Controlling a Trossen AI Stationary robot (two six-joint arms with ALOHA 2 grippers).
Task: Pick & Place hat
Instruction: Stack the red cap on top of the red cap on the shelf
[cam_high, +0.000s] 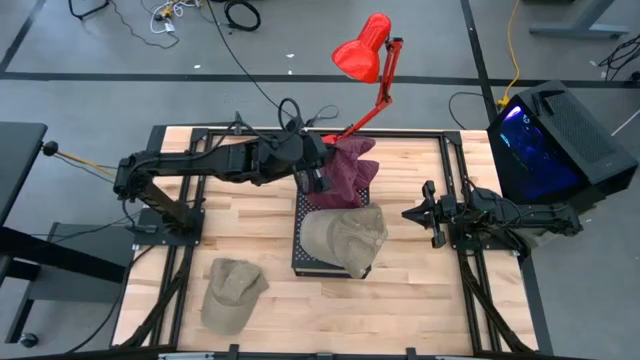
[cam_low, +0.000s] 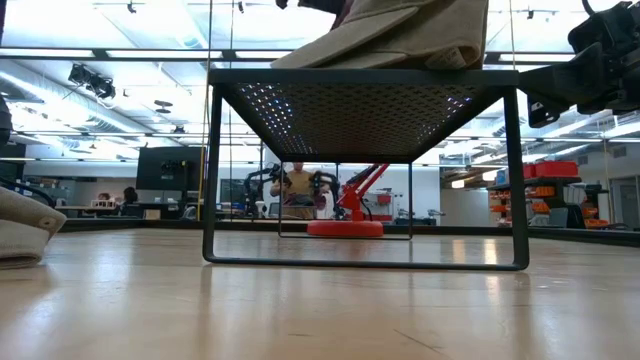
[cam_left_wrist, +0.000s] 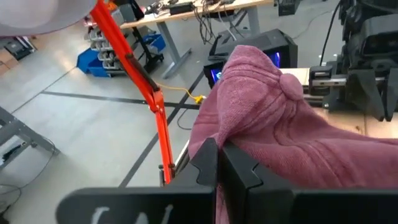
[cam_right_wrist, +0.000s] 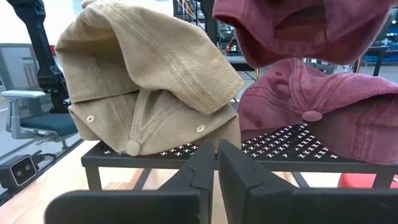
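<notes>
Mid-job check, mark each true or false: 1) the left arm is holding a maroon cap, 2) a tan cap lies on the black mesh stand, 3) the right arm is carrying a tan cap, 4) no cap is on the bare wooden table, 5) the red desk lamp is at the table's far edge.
1) True: the left gripper is shut on a maroon fabric cap above the black perforated metal stand.
2) True: a tan fabric cap lies there.
3) False: the right gripper is shut on nothing, beside the stand.
4) False: a second tan cap lies there.
5) True: the red desk lamp stands there.
</notes>
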